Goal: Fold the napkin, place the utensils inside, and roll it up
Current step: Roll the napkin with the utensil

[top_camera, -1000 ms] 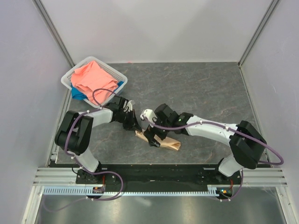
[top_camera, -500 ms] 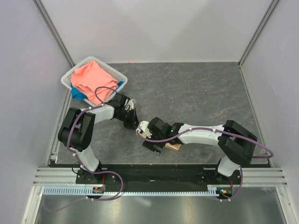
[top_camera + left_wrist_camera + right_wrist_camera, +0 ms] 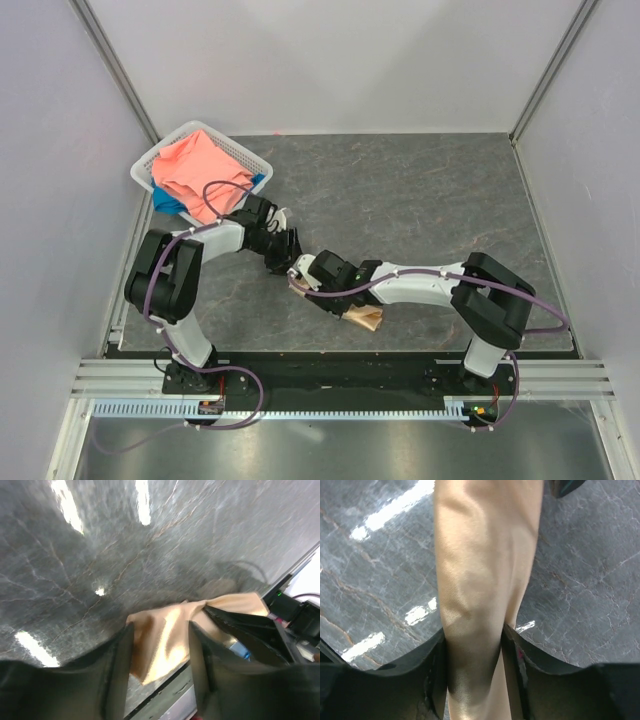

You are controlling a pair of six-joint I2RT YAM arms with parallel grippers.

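Observation:
The napkin (image 3: pixel 364 319) is a rolled peach-gold bundle lying on the dark table near the front edge. In the right wrist view the roll (image 3: pixel 485 555) runs straight between the jaws, and both fingers (image 3: pixel 432 655) press against its sides. My right gripper (image 3: pixel 325 300) is shut on it. My left gripper (image 3: pixel 290 252) sits at the up-left end of the roll with its jaws apart. In the left wrist view the napkin (image 3: pixel 165 635) lies between the open left jaws. The utensils are hidden.
A white basket (image 3: pixel 150 165) stands at the back left of the table, holding a coral-pink cloth (image 3: pixel 195 170) over a blue cloth (image 3: pixel 165 202). White walls close in the sides. The black rail of the arm bases (image 3: pixel 330 365) runs just in front of the roll.
My left gripper has opened and let go of the napkin's end. My right gripper has come down onto the roll and closed on it.

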